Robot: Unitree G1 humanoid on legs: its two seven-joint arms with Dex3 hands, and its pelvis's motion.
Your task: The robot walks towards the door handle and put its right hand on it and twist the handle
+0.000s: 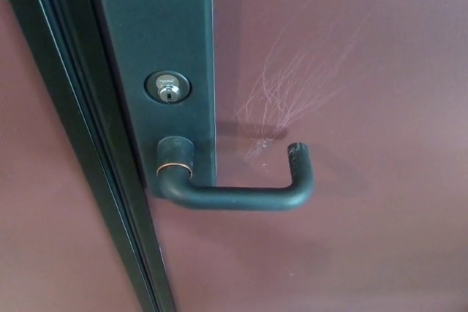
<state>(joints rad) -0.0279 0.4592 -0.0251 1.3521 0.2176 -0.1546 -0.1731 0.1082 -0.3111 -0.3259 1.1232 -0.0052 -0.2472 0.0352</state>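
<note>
Maroon door, scratched, fills the head view.
One dark lever handle lies level below one keyhole cylinder on the dark plate; neither hand shows, fingers unseen.

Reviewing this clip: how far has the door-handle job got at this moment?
Done: the approach looks finished, since the door handle fills the head view just below the keyhole. In hand: nothing, as no robot hand is in view. Left: placing the right robot hand on the level, untouched lever and twisting it.

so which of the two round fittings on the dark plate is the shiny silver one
The keyhole, the upper one. The collar below it is dark with a thin coppery ring, and the handle grows from it.
</note>
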